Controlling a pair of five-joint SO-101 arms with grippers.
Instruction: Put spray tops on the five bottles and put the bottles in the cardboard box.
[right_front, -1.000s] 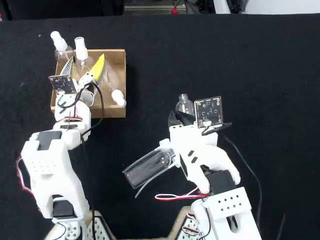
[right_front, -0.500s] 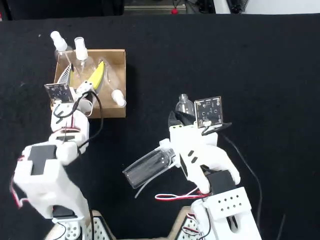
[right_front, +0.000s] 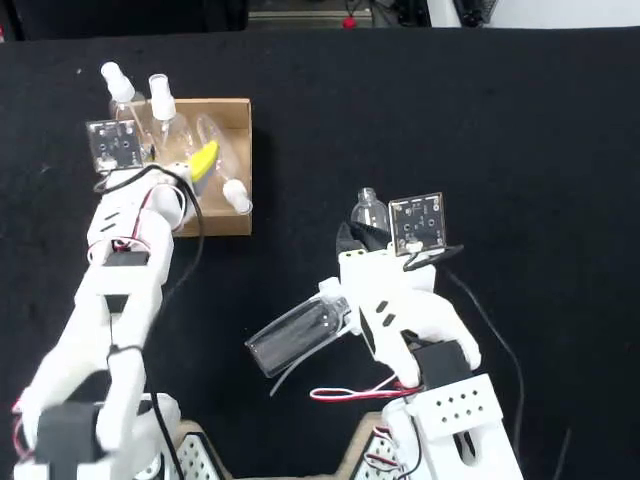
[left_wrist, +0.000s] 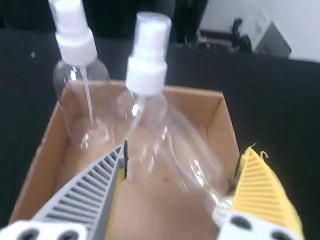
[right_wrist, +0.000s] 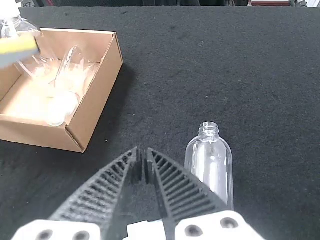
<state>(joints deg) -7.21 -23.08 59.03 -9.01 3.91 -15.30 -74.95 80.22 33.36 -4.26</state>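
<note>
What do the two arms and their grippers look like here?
The left arm and right arm are white blocky segments with black motors and loose red, white and black cables. The left gripper has one yellow and one grey ribbed finger; the right gripper has two dark grey ones.

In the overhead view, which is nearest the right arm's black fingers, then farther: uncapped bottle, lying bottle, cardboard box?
1. Uncapped clear plastic bottle, upright just beyond the right arm's fingers.
2. Clear bottle lying sideways, behind them, leftward.
3. Brown cardboard box, farthest, off to the left.
</note>
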